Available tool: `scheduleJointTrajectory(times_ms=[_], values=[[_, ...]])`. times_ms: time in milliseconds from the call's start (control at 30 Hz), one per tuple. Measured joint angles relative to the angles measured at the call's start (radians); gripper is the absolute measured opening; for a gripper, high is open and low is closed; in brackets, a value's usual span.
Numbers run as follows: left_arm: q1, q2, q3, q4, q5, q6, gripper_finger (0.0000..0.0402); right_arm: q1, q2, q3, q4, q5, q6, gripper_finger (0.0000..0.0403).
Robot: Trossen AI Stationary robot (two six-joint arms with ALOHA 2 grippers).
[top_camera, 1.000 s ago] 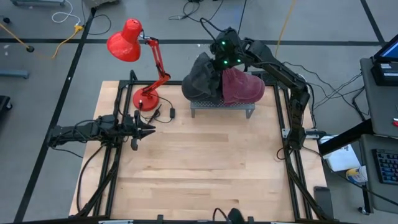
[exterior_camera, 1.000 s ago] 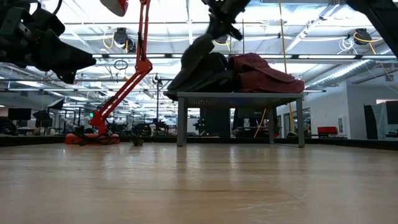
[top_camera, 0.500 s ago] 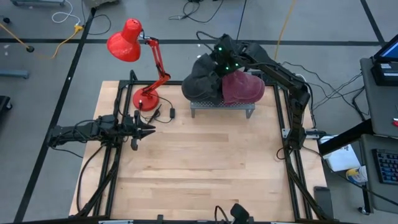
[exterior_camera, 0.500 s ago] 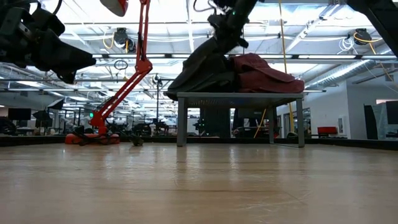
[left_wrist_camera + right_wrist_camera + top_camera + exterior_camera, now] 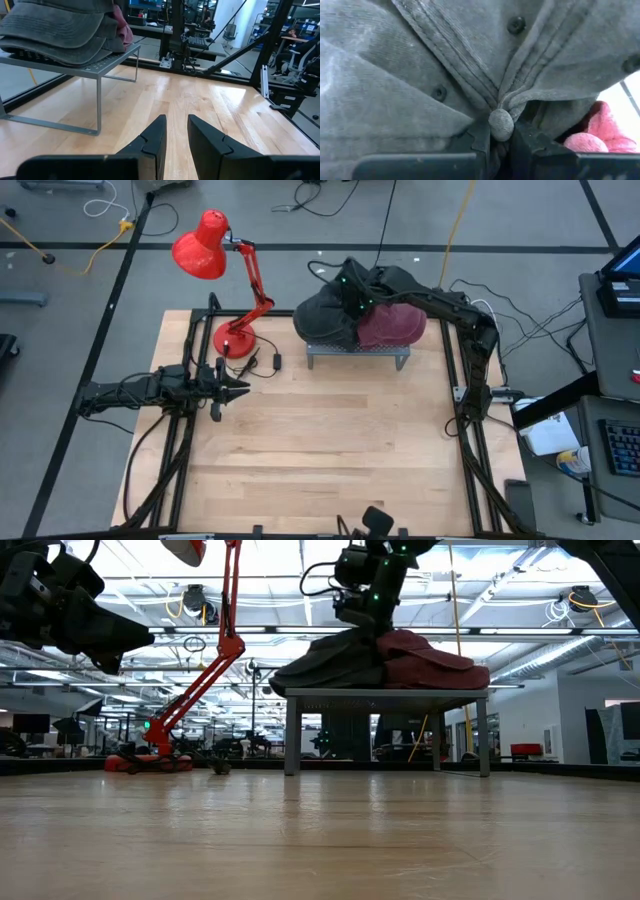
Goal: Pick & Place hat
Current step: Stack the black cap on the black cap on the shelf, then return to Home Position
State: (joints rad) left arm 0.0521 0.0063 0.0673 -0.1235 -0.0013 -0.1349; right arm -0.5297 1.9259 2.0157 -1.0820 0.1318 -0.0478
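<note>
Pinching the crown of the grey hat (image 5: 325, 315) from above, the right gripper (image 5: 352, 292) holds it on the metal rack (image 5: 357, 352), left of the maroon hat (image 5: 392, 325); left gripper (image 5: 238, 389) idles, fingers slightly apart, far off

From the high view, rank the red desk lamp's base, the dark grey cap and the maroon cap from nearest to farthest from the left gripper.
From the left gripper:
1. Red desk lamp's round base, just behind it.
2. Dark grey cap, left side of the metal rack.
3. Maroon cap, right side of the rack.
</note>
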Motion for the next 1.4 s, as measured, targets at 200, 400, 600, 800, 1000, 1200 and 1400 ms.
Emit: scheduleJointTrajectory(times_ms=[200, 400, 600, 800, 1000, 1200, 1400], values=[[0.0, 0.0, 0.0, 0.0, 0.0, 0.0, 0.0081, 0.016, 0.0, -0.011, 0.016, 0.051, -0.06, 0.0092], [0.0, 0.0, 0.0, 0.0, 0.0, 0.0, 0.0081, 0.016, -0.024, -0.012, 0.023, 0.054, -0.081, 0.0151], [0.0, 0.0, 0.0, 0.0, 0.0, 0.0, 0.0081, 0.017, -0.07, -0.012, 0.025, 0.053, -0.081, 0.0186], [0.0, 0.0, 0.0, 0.0, 0.0, 0.0, 0.0081, 0.016, -0.114, -0.012, 0.057, 0.055, -0.078, 0.0198], [0.0, 0.0, 0.0, 0.0, 0.0, 0.0, 0.0081, 0.021, -0.167, -0.012, 0.085, 0.061, -0.078, 0.0198], [0.0, 0.0, 0.0, 0.0, 0.0, 0.0, 0.0081, 0.021, -0.212, -0.012, 0.125, 0.073, -0.024, 0.0198], [0.0, 0.0, 0.0, 0.0, 0.0, 0.0, 0.0081, 0.025, -0.269, -0.022, 0.187, 0.068, 0.039, 0.0199]])
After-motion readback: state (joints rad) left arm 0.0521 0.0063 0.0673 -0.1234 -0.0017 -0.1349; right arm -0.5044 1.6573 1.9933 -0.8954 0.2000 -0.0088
